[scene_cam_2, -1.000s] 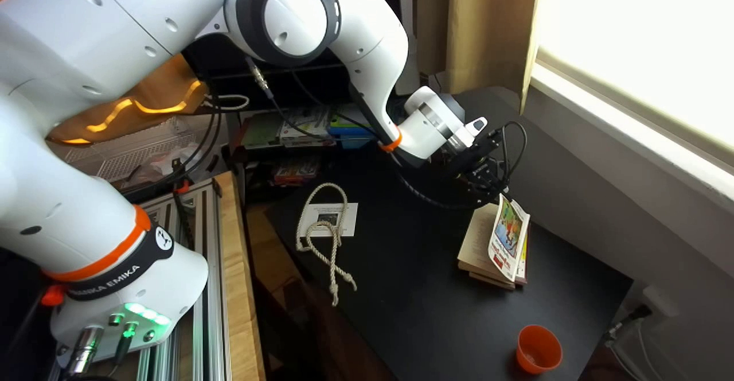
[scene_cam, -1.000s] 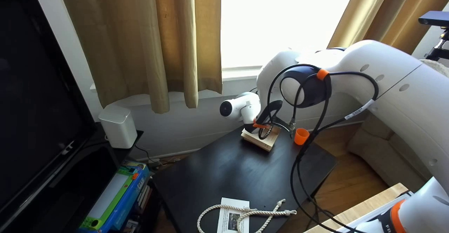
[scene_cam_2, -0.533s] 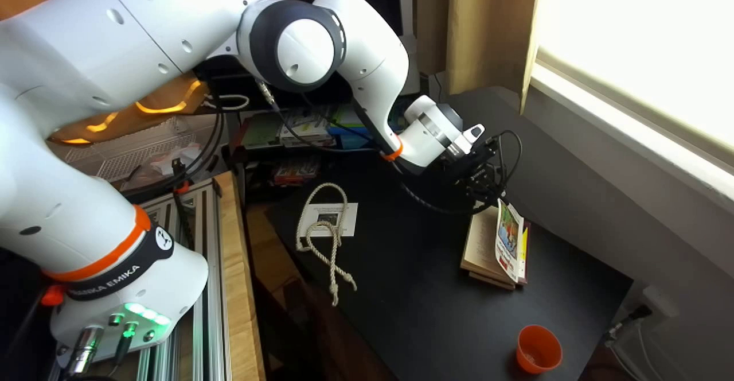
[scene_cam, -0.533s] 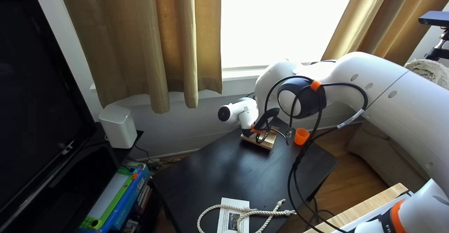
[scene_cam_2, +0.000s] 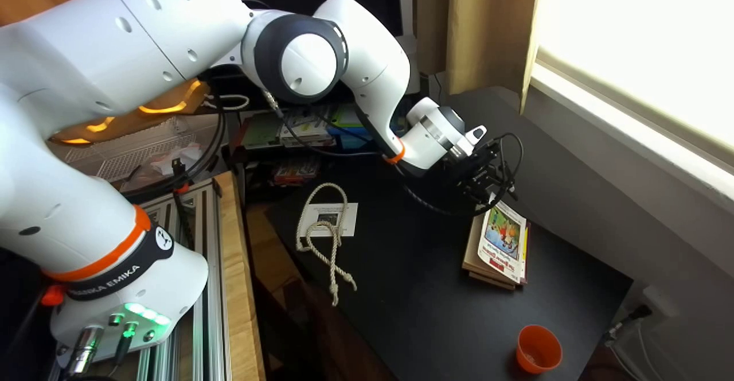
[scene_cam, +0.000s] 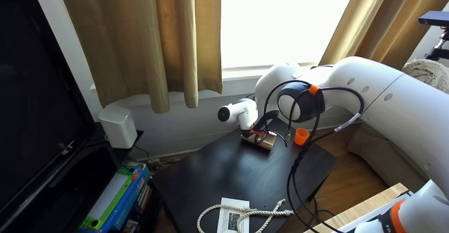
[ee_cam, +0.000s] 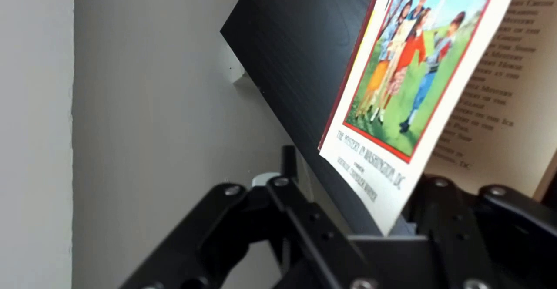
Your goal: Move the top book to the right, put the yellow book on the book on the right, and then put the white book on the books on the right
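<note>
Wrist view: fingers (ee_cam: 289, 163) stand apart and cover (ee_cam: 411, 84) reads "The Mystery in Washington DC"

Window (scene_cam: 280, 22) blown white — soft sheen on black table (scene_cam: 238, 168) — wrist view: jaws out of focus.

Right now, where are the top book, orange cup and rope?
Top book (scene_cam_2: 503, 233): in an exterior view, its cover picture.
Orange cup (scene_cam: 301, 138): in an exterior view, outer side.
Rope (scene_cam: 266, 212): in an exterior view, a strand.

- I have the arm (scene_cam_2: 373, 42) outstretched and bent downward.
- My wrist (scene_cam_2: 427, 140) is tilted, the pincer (ee_cam: 354, 178) slanting down.
- I see its two fingers (ee_cam: 289, 165) standing apart.
</note>
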`<state>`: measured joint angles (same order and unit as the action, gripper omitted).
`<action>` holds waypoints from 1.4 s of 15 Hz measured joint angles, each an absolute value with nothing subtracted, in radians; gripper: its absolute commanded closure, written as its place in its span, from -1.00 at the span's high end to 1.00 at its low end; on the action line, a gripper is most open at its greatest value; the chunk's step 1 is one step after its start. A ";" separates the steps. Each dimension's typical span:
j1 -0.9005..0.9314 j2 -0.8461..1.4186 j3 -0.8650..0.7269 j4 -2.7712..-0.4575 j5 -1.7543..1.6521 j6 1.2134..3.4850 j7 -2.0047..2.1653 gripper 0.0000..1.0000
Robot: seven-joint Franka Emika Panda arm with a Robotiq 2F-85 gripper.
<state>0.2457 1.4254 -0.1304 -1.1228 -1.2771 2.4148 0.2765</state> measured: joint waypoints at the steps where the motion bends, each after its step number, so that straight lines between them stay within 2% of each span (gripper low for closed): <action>1: 0.242 1.424 -0.125 -1.123 -1.268 2.415 0.273 0.87; 2: 0.238 1.422 -0.118 -1.123 -1.256 2.415 0.263 0.98; 3: 0.234 1.419 -0.111 -1.123 -1.246 2.415 0.254 1.00; 9: 0.165 1.335 -0.017 -1.181 -1.105 2.412 0.135 1.00; 14: 0.056 1.184 0.101 -1.330 -0.959 2.408 0.025 1.00; 21: 0.017 0.944 0.077 -1.608 -0.753 2.486 -0.009 1.00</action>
<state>0.0170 0.9439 0.0771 -1.6076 -0.7526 2.4859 -0.0091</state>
